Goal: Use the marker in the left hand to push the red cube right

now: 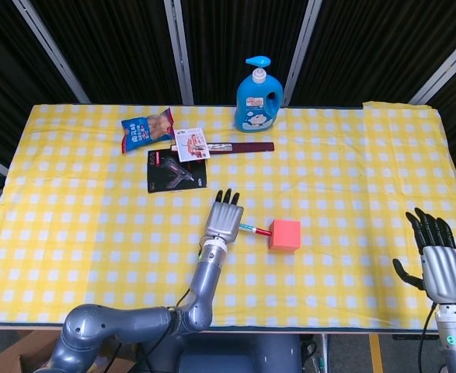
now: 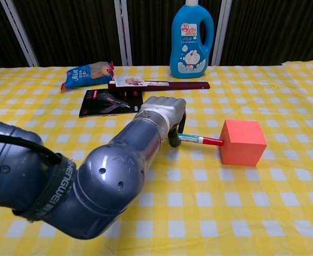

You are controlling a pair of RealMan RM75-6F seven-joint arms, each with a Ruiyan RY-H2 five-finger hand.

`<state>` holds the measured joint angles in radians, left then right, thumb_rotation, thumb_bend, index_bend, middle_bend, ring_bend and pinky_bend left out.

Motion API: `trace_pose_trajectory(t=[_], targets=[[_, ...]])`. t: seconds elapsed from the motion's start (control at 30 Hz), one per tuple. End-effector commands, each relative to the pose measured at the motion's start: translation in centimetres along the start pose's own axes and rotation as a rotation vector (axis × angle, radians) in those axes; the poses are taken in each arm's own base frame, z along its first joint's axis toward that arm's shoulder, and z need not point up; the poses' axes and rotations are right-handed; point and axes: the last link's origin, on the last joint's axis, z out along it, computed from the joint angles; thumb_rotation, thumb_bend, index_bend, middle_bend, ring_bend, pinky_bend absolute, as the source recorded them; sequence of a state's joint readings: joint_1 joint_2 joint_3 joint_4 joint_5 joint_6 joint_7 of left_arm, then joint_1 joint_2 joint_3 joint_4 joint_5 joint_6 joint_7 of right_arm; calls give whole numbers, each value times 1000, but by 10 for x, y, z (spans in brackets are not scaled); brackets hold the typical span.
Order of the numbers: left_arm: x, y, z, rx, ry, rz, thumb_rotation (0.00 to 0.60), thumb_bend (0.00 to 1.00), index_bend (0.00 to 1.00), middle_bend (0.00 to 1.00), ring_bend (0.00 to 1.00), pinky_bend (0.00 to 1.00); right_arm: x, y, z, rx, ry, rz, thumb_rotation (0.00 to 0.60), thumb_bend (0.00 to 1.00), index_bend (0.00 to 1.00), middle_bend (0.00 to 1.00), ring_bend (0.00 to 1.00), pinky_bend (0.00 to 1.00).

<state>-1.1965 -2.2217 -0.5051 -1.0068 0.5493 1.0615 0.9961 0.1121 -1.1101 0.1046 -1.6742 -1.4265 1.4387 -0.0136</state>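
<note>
Red cube (image 1: 284,234) (image 2: 242,142) sits on the yellow-checked tablecloth (image 1: 352,179) (image 2: 284,213), right of table centre. Marker (image 1: 255,230) (image 2: 201,141) lies level, its red cap touching the cube's left face. Left hand (image 1: 225,218) (image 2: 165,110) grips the marker's other end, fingers curled around the barrel. Right hand (image 1: 439,262) at the near right corner, off the cloth, fingers spread and holding nothing. At the far edge, a blue bottle (image 1: 258,95) (image 2: 192,38) with a cartoon-cat label; its writing is too small to read. Left of it: dark red flat case (image 1: 239,146) (image 2: 169,85), white printed card (image 1: 190,144) (image 2: 130,81), blue snack bag (image 1: 147,130) (image 2: 88,74), black blister pack (image 1: 176,172) (image 2: 107,102). Forearm sleeve reads "HENGWEI" (image 2: 55,184), partly cut off
</note>
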Motion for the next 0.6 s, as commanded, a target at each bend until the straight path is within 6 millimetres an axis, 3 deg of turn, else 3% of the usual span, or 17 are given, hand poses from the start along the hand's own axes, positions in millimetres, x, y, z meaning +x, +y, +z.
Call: trace_pose_trajectory(t=[0.03, 0.27, 0.6], targets=[[0, -5, -1, 8, 3, 1, 600, 507, 551, 97, 0, 78, 0, 0, 0, -1, -1, 0, 600, 379, 0, 0, 0, 0], [7, -44, -10, 37, 32, -4, 600, 507, 551, 97, 0, 78, 0, 1, 0, -4, 2, -4, 600, 378, 0, 0, 0, 0], [31, -158, -59, 101, 88, 11, 600, 501, 551, 96, 0, 78, -1, -1, 0, -3, 6, -19, 600, 379, 0, 0, 0, 0]])
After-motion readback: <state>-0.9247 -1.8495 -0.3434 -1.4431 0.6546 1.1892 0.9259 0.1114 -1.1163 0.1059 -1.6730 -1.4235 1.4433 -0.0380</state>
